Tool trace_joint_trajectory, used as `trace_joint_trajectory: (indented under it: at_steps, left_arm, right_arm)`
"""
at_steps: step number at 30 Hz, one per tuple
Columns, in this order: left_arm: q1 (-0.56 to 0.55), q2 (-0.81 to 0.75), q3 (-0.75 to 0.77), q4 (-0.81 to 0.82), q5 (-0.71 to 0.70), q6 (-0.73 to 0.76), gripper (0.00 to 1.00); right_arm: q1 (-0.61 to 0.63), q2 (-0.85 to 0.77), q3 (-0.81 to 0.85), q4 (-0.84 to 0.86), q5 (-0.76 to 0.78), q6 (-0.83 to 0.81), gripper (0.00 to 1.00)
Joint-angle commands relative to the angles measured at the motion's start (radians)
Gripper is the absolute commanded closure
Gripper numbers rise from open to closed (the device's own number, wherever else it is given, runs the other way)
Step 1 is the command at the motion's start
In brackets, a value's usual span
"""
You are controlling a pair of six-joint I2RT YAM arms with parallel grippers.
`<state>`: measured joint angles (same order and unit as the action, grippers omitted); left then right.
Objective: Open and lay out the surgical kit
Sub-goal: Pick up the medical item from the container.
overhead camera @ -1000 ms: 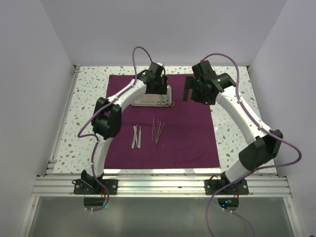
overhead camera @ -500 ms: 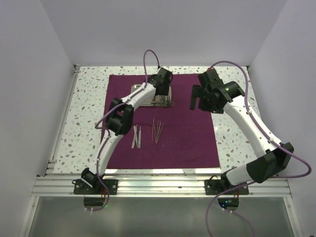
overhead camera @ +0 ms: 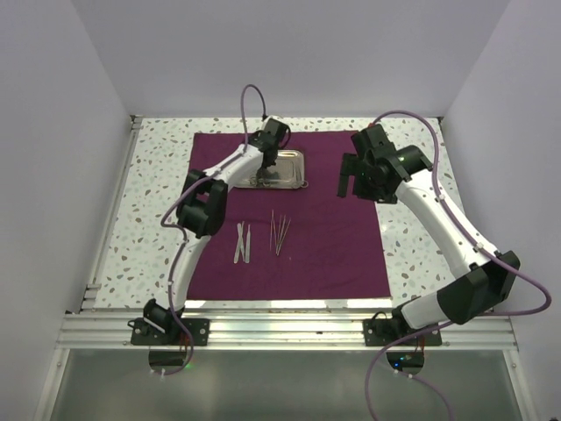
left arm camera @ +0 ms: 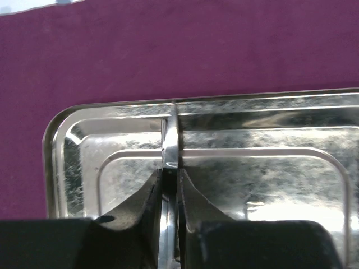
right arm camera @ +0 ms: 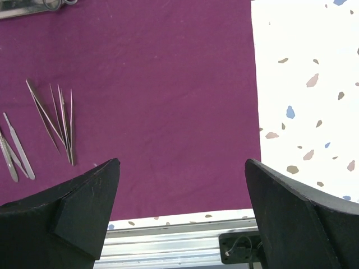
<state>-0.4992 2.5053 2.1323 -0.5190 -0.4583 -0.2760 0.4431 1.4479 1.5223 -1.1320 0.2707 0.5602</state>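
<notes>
White walls (overhead camera: 53,132) enclose speckled table (overhead camera: 158,175) bearing purple cloth (overhead camera: 333,246)

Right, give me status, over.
Left claw shut on thin metal tool over tray. Right claw open above cloth. Tweezers, probes laid out. Nothing blocking.

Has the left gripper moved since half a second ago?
Yes. Left gripper slid left along the tray, from its right half to its left end, pinching a thin metal strip.
</notes>
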Motion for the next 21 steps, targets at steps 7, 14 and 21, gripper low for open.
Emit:
trace_joint_trajectory:
  at_steps: [7, 14, 21]
  left_arm:
    - [0.070, -0.008, -0.035, -0.108, -0.008, 0.054, 1.00]
    - [0.070, -0.065, -0.014, -0.088, 0.023, 0.060, 1.00]
    - [0.077, -0.141, 0.000, -0.066, 0.148, 0.028, 1.00]
  right_arm:
    - [-0.004, 0.029, 0.012, 0.032, -0.011, -0.016, 0.03]
    - [-0.006, 0.029, 0.012, 0.032, -0.007, -0.016, 0.03]
    - [-0.004, 0.031, 0.009, 0.032, -0.005, -0.008, 0.03]
